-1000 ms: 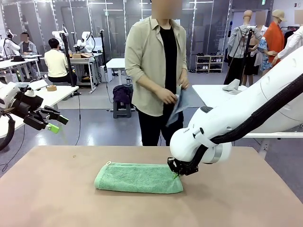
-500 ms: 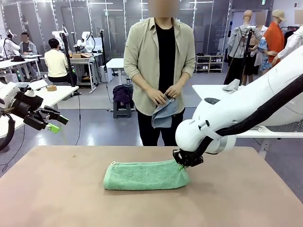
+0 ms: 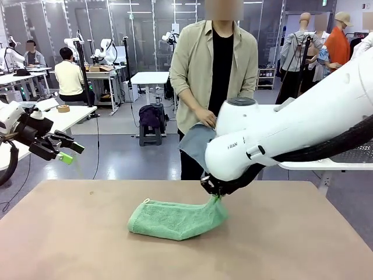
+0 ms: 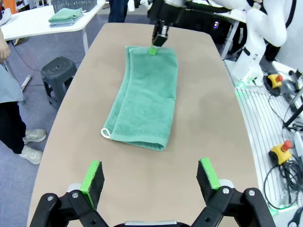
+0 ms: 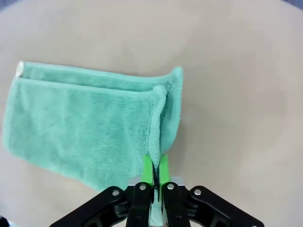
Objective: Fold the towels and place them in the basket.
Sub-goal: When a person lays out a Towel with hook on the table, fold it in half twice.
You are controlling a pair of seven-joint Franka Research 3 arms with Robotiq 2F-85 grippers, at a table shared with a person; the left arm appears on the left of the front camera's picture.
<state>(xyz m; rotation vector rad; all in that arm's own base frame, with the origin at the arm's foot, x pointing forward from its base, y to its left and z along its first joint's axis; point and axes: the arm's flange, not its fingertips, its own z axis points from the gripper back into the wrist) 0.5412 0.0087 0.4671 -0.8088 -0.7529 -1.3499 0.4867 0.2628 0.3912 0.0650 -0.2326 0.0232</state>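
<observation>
Front view: right end effector (image 3: 217, 199) clamped on lifted end of mint-green terry-cloth towel (image 3: 172, 220); left end effector (image 3: 71, 151) spread apart.

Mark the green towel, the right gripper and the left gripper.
green towel (image 3: 172, 220), front view, middle of the folded cloth.
right gripper (image 5: 155, 160), right wrist view, between its shut fingertips on the towel's edge.
left gripper (image 4: 149, 166), left wrist view, midway between its open fingertips.
</observation>
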